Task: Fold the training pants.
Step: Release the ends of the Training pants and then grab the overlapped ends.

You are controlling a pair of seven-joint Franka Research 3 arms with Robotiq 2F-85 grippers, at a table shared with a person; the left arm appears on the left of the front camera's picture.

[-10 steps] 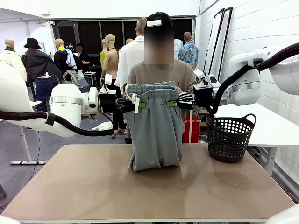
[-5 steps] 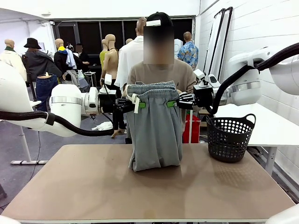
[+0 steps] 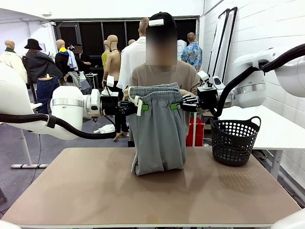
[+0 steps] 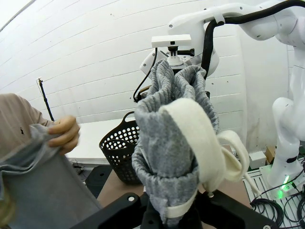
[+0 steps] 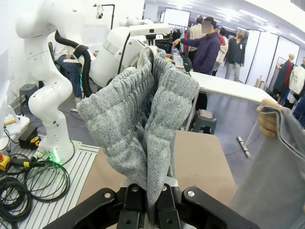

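Note:
The light grey training pants point(image 3: 158, 133) hang upright over the middle of the table point(image 3: 95, 191), waistband up, with the leg ends held up behind it. My left gripper point(image 3: 139, 107) is shut on the left end of the waistband and my right gripper point(image 3: 178, 106) is shut on the right end. In the left wrist view the bunched waistband and white drawstring point(image 4: 190, 138) rise from my left gripper point(image 4: 174, 212). The right wrist view has the gathered grey fabric point(image 5: 143, 109) pinched in my right gripper point(image 5: 152, 202). A person's hands point(image 4: 64, 133) point(image 5: 268, 119) hold grey cloth behind the waistband.
A black perforated basket point(image 3: 235, 140) stands on the table's far right corner, also visible in the left wrist view point(image 4: 119, 148). The person stands at the far edge, right behind the pants. The near half of the tabletop is bare.

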